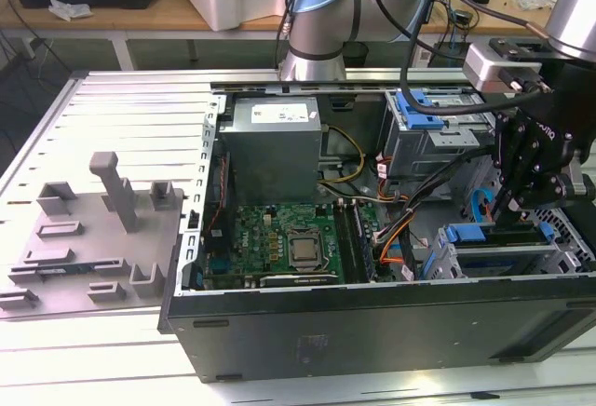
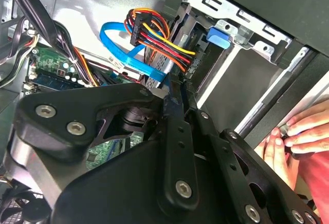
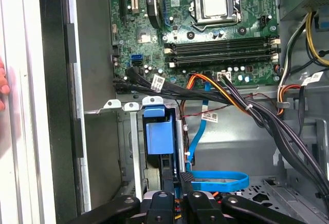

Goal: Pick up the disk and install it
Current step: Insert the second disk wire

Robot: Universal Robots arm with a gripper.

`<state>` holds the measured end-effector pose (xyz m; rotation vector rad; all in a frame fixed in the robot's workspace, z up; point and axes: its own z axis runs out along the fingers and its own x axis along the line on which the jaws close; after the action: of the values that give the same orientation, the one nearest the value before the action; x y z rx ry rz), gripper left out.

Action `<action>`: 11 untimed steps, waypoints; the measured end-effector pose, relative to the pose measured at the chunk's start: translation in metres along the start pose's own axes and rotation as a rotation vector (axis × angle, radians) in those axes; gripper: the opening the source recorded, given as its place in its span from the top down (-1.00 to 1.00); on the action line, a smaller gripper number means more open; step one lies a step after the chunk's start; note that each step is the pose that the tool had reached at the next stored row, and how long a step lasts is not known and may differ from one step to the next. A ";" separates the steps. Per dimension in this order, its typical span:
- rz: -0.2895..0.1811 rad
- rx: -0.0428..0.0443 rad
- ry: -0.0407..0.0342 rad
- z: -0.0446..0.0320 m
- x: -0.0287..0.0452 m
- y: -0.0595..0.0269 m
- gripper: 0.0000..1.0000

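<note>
1 slot in the lower drive cage point(image 3: 116, 104), at the front corner of the open computer case point(image 1: 372, 331), is where the work stands. The disk point(image 3: 154, 139) stands on edge in that cage, its blue carrier partly down between the metal walls and its blue end still proud of the bent tabs. In the first wrist view the gripper point(image 3: 176, 168) has its 2 fingers drawn close together over the carrier's upper edge. They read as pinching it, though the contact itself is partly hidden. In the exterior view the arm hangs over the same cage, on that view's right.

This looks like the seating stage of the install, and doing it well is mostly a matter of alignment. The carrier should stay parallel to the cage walls, since a slight tilt would probably make the plastic rails bind. Pressure is best sent straight along the slot, not sideways.

A flat blue data cable point(image 3: 216, 180) loops just beside the fingers, and a bundle of black and orange leads point(image 3: 216, 93) crosses close above the cage. Either could snag or get trapped under the disk, so both need to stay clear of the slot.

A person's hands are beyond the case, off it, which calls for slow, gentle motion.
</note>
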<state>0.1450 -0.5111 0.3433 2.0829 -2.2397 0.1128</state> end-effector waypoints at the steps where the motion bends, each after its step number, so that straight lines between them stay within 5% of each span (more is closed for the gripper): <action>1: -0.001 0.0001 0.0000 0.0000 0.0000 0.0000 0.68; 11: -0.004 0.0006 0.0001 0.0001 0.0010 0.0002 0.68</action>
<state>0.1448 -0.5121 0.3433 2.0880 -2.2351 0.1132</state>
